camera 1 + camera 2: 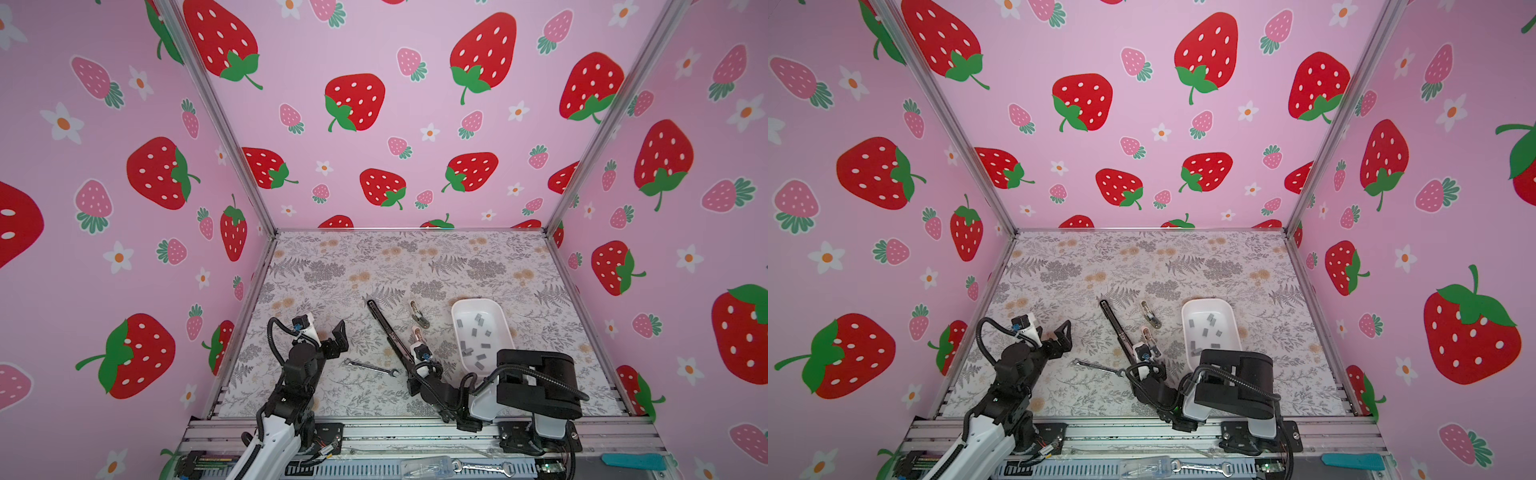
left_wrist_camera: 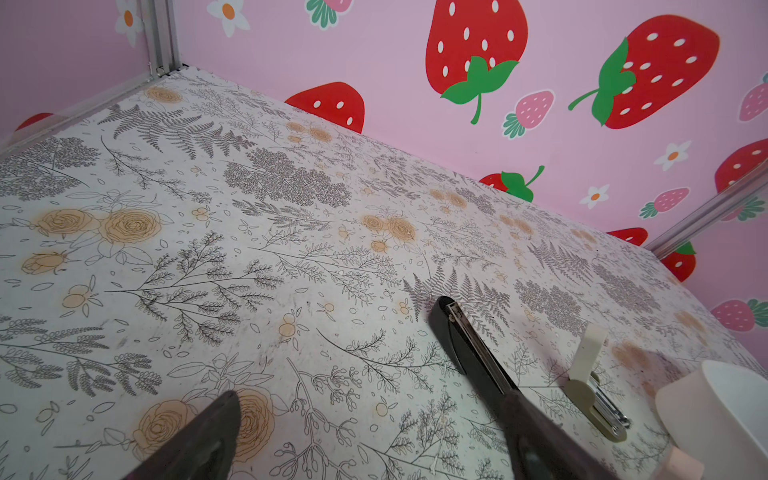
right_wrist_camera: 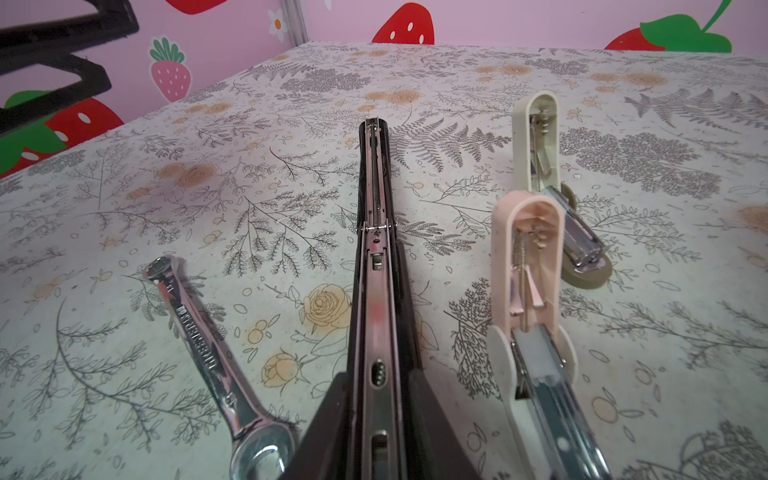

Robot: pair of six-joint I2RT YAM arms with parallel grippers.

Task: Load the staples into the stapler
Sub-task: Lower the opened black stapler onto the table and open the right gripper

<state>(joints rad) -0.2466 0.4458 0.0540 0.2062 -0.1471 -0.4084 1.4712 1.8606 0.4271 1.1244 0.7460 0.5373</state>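
Note:
The black stapler [image 1: 384, 328] [image 1: 1115, 326] lies flipped open on the floral mat, its silver rail facing up. My right gripper [image 1: 407, 370] [image 1: 1136, 365] is at its near end. In the right wrist view the stapler [image 3: 376, 232] runs between the two fingers of that gripper [image 3: 378, 374]; they stand slightly apart, close along the rail, and I cannot tell whether they press on it. The staples [image 1: 478, 332] [image 1: 1208, 328] lie loose in a white tray [image 1: 457, 309]. My left gripper [image 1: 336, 338] [image 2: 372, 399] hangs open and empty, left of the stapler [image 2: 465, 345].
A silver wrench [image 1: 370, 368] [image 3: 195, 332] lies left of the stapler's near end. A small pink stapler [image 1: 417, 336] [image 3: 528, 270] and a small beige one [image 1: 419, 313] [image 3: 536, 137] lie open between the black stapler and the tray. Strawberry-print walls close three sides.

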